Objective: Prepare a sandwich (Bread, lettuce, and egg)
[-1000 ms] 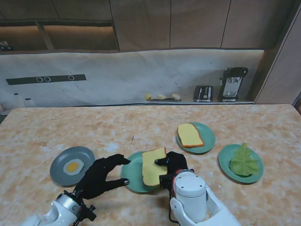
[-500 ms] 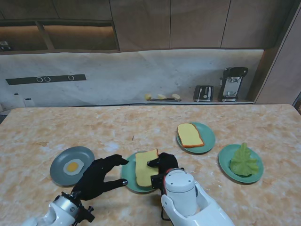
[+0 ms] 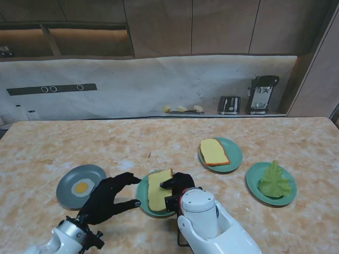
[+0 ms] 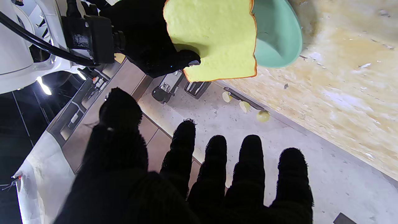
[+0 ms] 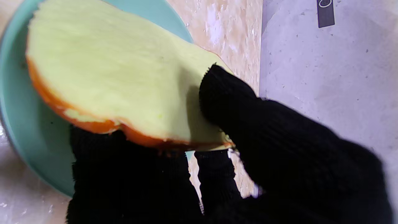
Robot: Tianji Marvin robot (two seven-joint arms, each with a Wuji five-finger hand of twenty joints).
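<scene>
- Four plates sit on the marble table [image 3: 159, 140] in the stand view: a grey plate [image 3: 66, 185] with the fried egg [image 3: 83, 187] on my left, a green centre plate [image 3: 142, 191], a farther green plate [image 3: 234, 151] carrying a second bread slice [image 3: 214, 152], and a green plate [image 3: 253, 177] with lettuce [image 3: 274, 181] on my right. The right hand [image 3: 177, 188] pinches a bread slice [image 3: 158, 189] over the centre plate. The left hand [image 3: 108, 194] is spread wide, holding nothing, just left of that plate.
- Left wrist view: the left hand [image 4: 174, 180] shows its fingers [image 4: 252, 168] apart and empty. Beyond them the bread slice [image 4: 214, 34] is held tilted by the right hand [image 4: 149, 46], over the centre plate [image 4: 279, 34].
- Right wrist view: the right hand [image 5: 236, 149] is clamped on the bread slice [image 5: 108, 81], thumb on its pale face, other fingers under the crust. Whether the slice touches the centre plate [image 5: 28, 161] I cannot tell.
</scene>
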